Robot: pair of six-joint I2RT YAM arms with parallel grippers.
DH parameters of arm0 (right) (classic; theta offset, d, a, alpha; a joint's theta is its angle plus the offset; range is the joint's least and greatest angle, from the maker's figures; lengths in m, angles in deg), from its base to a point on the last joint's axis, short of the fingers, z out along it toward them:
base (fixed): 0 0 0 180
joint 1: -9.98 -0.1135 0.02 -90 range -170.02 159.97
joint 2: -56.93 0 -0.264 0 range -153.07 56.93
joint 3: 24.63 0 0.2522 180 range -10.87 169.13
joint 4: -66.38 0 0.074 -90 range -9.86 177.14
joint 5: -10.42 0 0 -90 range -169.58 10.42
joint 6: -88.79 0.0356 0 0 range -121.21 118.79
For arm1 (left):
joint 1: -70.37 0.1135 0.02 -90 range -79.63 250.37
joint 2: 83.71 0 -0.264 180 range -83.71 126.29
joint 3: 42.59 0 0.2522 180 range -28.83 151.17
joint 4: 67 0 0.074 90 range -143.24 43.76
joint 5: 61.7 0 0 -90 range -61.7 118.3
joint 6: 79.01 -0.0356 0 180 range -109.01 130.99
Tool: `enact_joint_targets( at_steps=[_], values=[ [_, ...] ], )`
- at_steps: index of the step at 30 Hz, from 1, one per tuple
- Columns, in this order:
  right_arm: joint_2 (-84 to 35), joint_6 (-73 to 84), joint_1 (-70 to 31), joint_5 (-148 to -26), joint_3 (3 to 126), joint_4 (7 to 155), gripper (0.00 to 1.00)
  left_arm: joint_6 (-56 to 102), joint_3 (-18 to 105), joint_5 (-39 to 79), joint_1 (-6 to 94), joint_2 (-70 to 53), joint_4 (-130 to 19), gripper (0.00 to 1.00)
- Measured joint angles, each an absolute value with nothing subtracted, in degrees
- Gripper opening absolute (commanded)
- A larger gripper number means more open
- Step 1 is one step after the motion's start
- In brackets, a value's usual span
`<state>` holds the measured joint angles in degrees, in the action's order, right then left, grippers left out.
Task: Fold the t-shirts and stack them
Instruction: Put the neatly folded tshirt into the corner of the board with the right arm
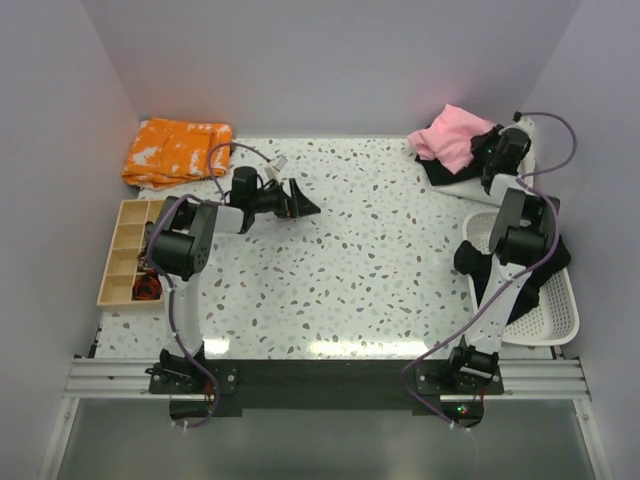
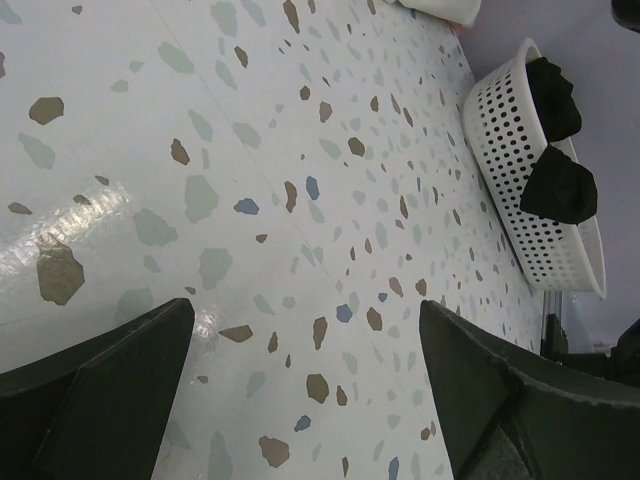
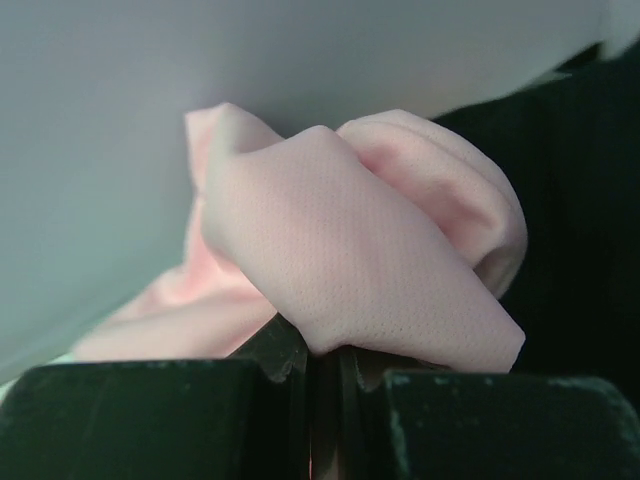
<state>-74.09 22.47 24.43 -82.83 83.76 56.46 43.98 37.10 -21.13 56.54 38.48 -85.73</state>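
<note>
Pink t-shirt (image 1: pixel 452 135) gripped by right hand (image 3: pixel 322 365), just beyond the white basket (image 1: pixel 548 322)
Right hand clamped tight on a fold of the pink t-shirt, which lies bunched on a black t-shirt (image 1: pixel 436 172) and off-white fabric (image 1: pixel 468 188) at the basket's far side; more black fabric (image 1: pixel 556 256) drapes over the basket's rim; left hand (image 1: pixel 300 203) spread wide, holding nothing, above the speckled tabletop (image 1: pixel 380 260), well left of the basket

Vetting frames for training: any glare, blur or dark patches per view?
Top external: sharp, glare band on the table near the bases. Left wrist: sheen patch at left, otherwise crisp. Right wrist: pink t-shirt very close, slightly soft; right tool underexposed.
</note>
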Motion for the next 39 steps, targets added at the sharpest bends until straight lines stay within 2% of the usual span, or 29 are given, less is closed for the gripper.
enact_joint_targets(
  at_steps=[4, 8, 11, 14, 17, 23, 28, 33, 36, 39],
  values=[
    [-79.42, 37.05, 28.76, -100.62, 88.90, 47.89, 0.00, 44.70, 37.10, -21.45, 56.48, 39.31, -86.40, 1.00],
    [-95.07, 55.76, 31.54, -115.29, 108.13, 35.04, 0.00, 45.21, 37.10, -22.07, 56.48, 40.42, -86.78, 1.00],
    [-106.09, 68.83, 32.24, -121.76, 121.64, 26.63, 0.00, 45.99, 37.10, -22.55, 56.48, 41.01, -87.89, 1.00],
    [-107.88, 77.70, 32.94, -126.45, 121.16, 20.49, 0.00, 47.02, 37.10, -22.90, 56.48, 41.45, -89.11, 1.00],
    [-102.00, 79.93, 33.72, -130.41, 111.32, 19.00, 0.00, 47.98, 37.25, -23.42, 56.48, 42.02, -90.34, 1.00],
    [-89.50, 75.98, 33.83, -135.77, 98.12, 23.59, 0.00, 49.71, 37.49, -24.06, 56.48, 42.85, -92.57, 1.00],
    [-82.86, 59.65, 33.57, -133.58, 92.37, 36.90, 0.00, 49.49, 37.49, -23.81, 56.43, 42.87, -92.48, 1.00],
    [-80.50, 41.38, 31.84, -120.75, 88.22, 51.20, 0.00, 46.89, 38.02, -22.46, 56.13, 42.48, -90.05, 1.00],
    [-79.56, 30.45, 29.74, -109.08, 86.86, 59.61, 0.00, 45.21, 38.56, -21.67, 55.97, 42.04, -88.00, 1.00],
    [-77.06, 23.15, 27.03, -99.66, 85.77, 63.70, 0.00, 44.05, 38.91, -21.06, 55.86, 41.73, -86.49, 1.00]
  ],
)
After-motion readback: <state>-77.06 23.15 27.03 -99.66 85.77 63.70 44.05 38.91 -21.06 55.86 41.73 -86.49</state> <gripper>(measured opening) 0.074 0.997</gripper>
